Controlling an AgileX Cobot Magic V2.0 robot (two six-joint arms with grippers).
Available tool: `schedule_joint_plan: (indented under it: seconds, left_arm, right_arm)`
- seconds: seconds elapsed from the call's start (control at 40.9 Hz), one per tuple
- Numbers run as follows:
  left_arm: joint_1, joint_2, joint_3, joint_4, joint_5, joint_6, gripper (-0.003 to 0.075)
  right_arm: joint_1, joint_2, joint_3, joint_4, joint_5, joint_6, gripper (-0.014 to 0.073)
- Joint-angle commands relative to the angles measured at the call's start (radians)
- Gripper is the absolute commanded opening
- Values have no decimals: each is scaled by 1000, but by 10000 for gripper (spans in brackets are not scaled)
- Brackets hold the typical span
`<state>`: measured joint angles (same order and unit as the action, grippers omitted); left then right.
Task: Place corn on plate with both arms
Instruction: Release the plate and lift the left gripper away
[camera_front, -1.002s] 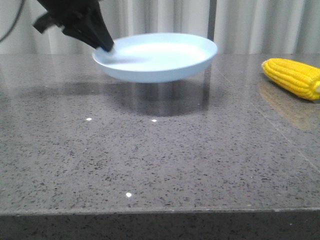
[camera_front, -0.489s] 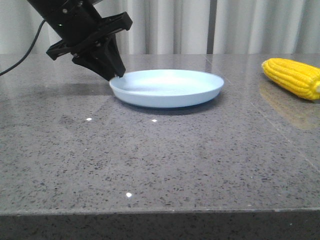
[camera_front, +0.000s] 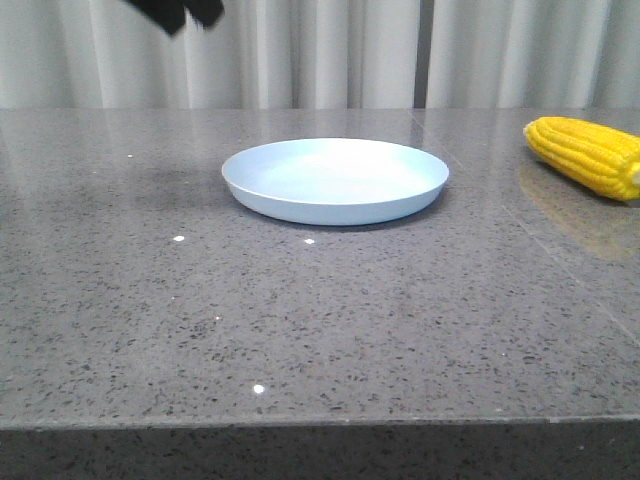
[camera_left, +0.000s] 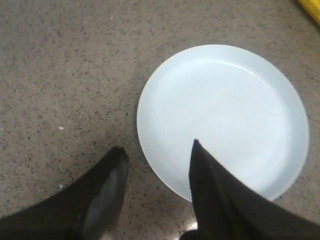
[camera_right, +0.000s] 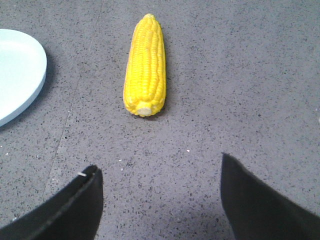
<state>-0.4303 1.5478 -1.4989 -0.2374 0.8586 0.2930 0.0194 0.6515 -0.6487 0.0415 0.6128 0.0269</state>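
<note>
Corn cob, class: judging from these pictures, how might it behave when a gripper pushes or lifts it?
The corn lies on its side, rounded and tapered, so it would probably roll in a curve. Its kerneled surface may give grip. It looks stiff.

Even bright light, soft shadow under plate (camera_front: 335, 180), glossy table (camera_front: 300, 320) reflections, blurred jaws

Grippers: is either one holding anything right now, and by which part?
Nothing is held. Left gripper is open above the plate; right gripper is open, short of the corn.
</note>
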Motion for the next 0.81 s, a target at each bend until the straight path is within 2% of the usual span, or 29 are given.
schedule_joint_plan:
  seconds: [0.0,0.147,0.44,0.611,0.782]
  left_arm:
    - [-61,-163,45,53,-43,-10,304]
    - [-107,-359,197,75,-87,-10,303]
    - [-110,-724,552,77,-203,-10,303]
    - [-110,-801,636,82,-260,-10,303]
    - [-110,-803,636,82,-262,-10,303]
  right_arm:
    - [2,5,-33,-4,-66,-4,521]
    - [2,5,-33,-4,-70,-4,521]
    - [2,10,-41,1,-79,-4,521]
    - [4,112,-157,0,54,-5,526]
    - [5,296,-330,1,203,-20,650]
